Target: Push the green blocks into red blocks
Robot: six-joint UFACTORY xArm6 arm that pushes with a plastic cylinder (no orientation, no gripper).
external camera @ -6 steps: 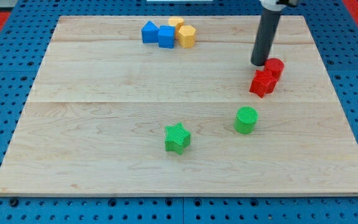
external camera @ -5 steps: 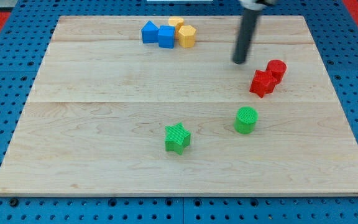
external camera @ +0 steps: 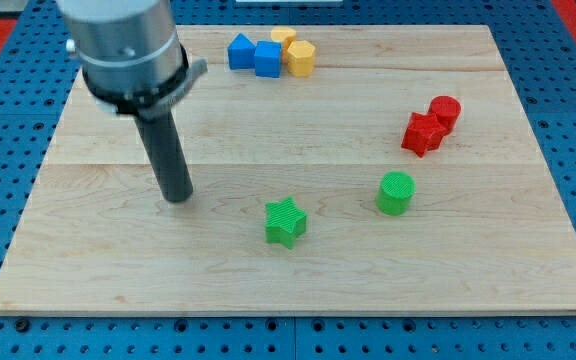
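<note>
A green star block (external camera: 286, 221) lies at the board's lower middle. A green cylinder (external camera: 396, 193) stands to its right. Two red blocks touch each other at the view's right: a red star-like block (external camera: 423, 132) and a red cylinder (external camera: 445, 111) just above and right of it. The green cylinder is a short way below the red pair, apart from it. My tip (external camera: 178, 196) rests on the board well to the left of the green star, apart from every block.
A cluster of two blue blocks (external camera: 254, 54) and two yellow blocks (external camera: 296, 53) sits at the view's top middle. The wooden board (external camera: 88, 240) lies on a blue pegboard surface.
My tip has swept from beside the red blocks at the right, across the board, to the left of the green star. No block has moved.
</note>
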